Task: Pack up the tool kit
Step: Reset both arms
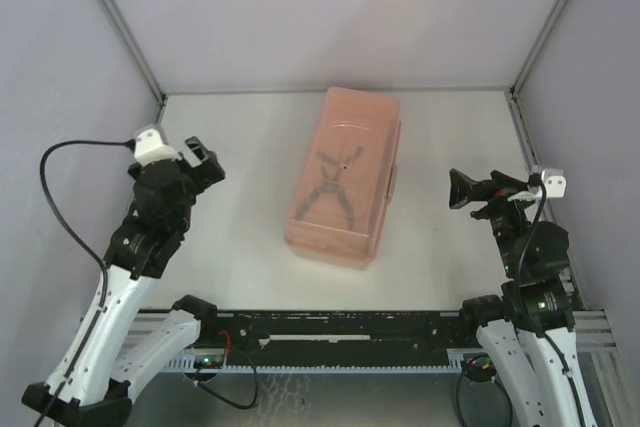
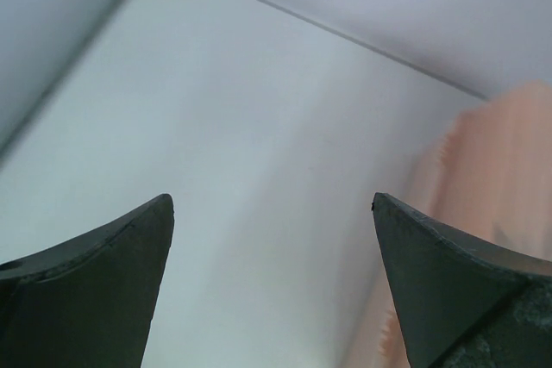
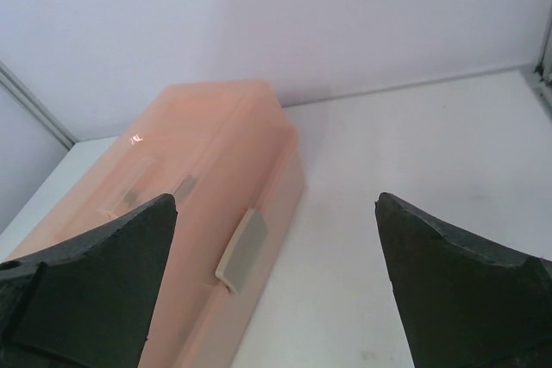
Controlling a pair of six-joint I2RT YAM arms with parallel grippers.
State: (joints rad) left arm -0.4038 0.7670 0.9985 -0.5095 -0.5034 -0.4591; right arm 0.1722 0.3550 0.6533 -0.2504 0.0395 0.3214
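1. The large salmon-pink translucent plastic toolbox (image 1: 343,177) lies lengthwise on the white table (image 1: 240,147), between the two arms. Its lid is down.
2. The left gripper (image 1: 205,159) hangs well to the left of the toolbox with its jaws wide apart and nothing between them. Its wrist view (image 2: 272,201) shows only bare table and a corner of pink plastic.
3. The right gripper (image 1: 458,190) stands well to the right of the toolbox, jaws likewise spread and empty (image 3: 276,198), and it faces the back wall.
4. Judging from this, packing is at or near its end. What remains is probably to confirm the closure and keep clear.
5. To do that well, look to the small beige clasp (image 3: 241,250) on the toolbox's right wall. It seems to lie flat against the wall, but I cannot tell whether it is snapped home.
6. If it needs pressing, the right gripper is the nearer one. One fingertip should push squarely on the clasp while the left gripper braces the toolbox's left wall, since the light box may slide.
7. Otherwise both arms should stay off the toolbox, so that nothing nudges the lid.
8. Contents: through the lid shows a dark crossed shape (image 1: 333,182), likely black-handled pliers, with its legs splayed toward the toolbox's near end. Other tools and the tray compartments are too faint to make out.
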